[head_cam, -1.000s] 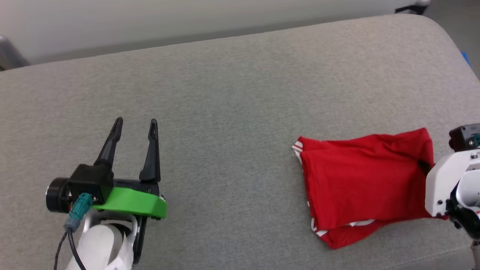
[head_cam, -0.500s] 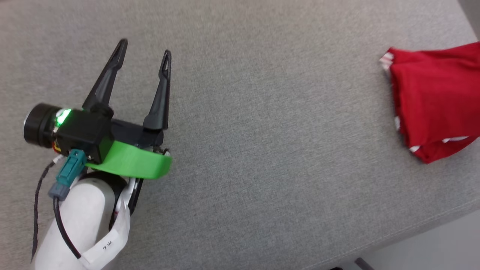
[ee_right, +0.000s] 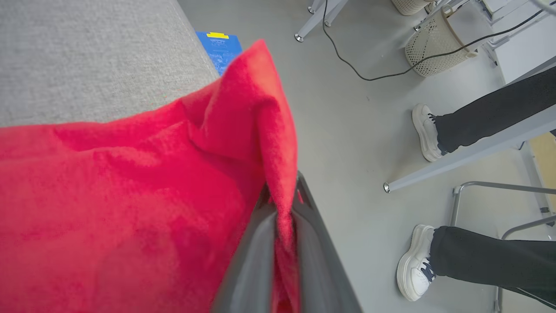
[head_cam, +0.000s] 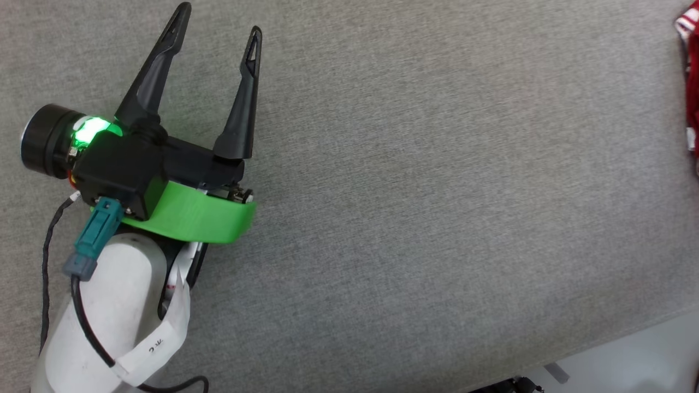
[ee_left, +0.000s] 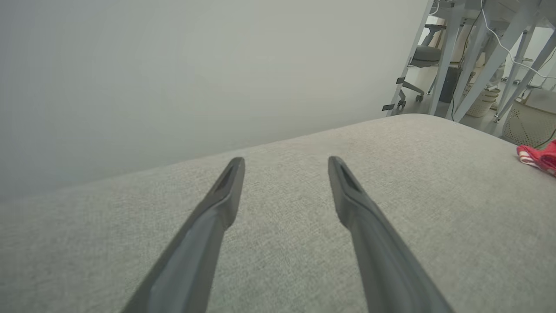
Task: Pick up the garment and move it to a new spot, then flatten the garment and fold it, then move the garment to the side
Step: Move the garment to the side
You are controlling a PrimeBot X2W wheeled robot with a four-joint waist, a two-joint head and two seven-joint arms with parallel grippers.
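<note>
Garment (ee_right: 130,195) pinched by right end effector (ee_right: 282,189) in wrist view; left end effector (head_cam: 220,17) spread.

The left gripper (head_cam: 220,18) had black tapered fingers (head_cam: 147,82), a green bracket (head_cam: 202,215), a teal connector (head_cam: 98,232) and a white forearm (head_cam: 109,305).

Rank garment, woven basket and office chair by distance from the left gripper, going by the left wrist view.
1. garment, at the cushion's right end.
2. woven basket, on the floor just beyond it.
3. office chair, far back, upper right.
</note>
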